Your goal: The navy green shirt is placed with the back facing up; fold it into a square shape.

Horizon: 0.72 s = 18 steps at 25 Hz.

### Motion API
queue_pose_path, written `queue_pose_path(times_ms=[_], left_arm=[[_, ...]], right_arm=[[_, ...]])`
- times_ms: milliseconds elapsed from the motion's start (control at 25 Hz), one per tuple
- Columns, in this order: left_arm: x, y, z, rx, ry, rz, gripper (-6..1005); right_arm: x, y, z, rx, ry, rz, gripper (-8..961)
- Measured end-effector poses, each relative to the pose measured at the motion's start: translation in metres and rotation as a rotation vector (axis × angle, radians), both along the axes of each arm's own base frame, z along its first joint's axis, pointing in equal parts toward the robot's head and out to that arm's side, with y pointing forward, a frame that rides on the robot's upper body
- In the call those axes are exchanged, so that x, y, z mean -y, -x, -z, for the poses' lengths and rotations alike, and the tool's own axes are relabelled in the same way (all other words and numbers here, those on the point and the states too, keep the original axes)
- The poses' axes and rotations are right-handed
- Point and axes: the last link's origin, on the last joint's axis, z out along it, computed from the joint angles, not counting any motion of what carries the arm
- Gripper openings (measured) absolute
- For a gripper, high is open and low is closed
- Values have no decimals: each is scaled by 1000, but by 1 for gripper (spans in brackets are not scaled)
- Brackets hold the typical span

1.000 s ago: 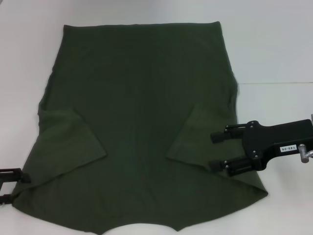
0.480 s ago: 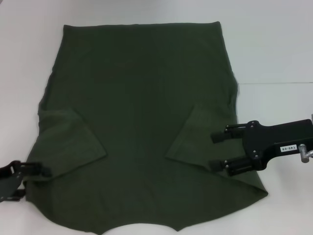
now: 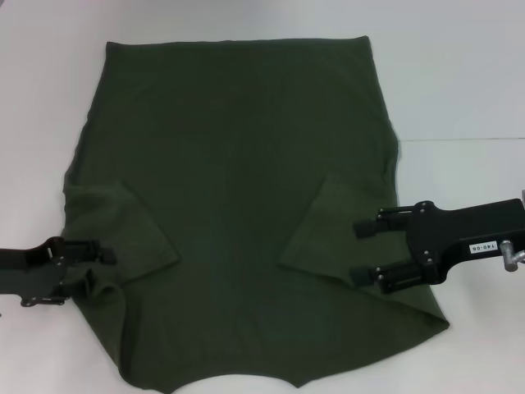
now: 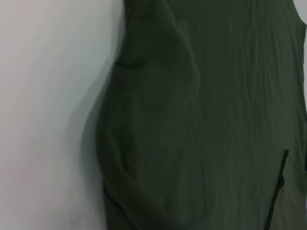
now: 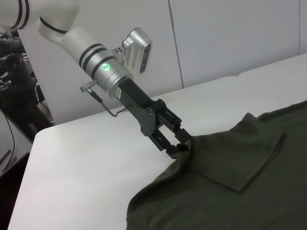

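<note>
Head view: left gripper [image 3: 98, 275] clamped on the navy green shirt's [image 3: 238, 189] near-left edge, cloth bunched at its fingertips; right gripper [image 3: 361, 253] parted above the folded sleeve; best lift the edge clear, then carry it inward evenly.

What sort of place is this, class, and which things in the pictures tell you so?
Probably a robotics lab or test room, not a home. A bare white table stands against plain pale wall panels, and two robot arms work an navy-green shirt: left tool gripping its edge, right tool over it.
</note>
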Motion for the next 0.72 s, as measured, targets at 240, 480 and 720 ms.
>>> queue_pose_path(times_ms=[240, 480, 720], left_arm=[[6, 9, -2, -6, -12, -34, 784], [9, 12, 0, -2, -9, -43, 783], [9, 12, 0, -2, -8, -42, 783]], right_arm=[[-1, 1, 0, 1, -3, -3, 899], [-3, 2, 0, 6, -7, -6, 899], [-4, 3, 0, 8, -8, -6, 900]])
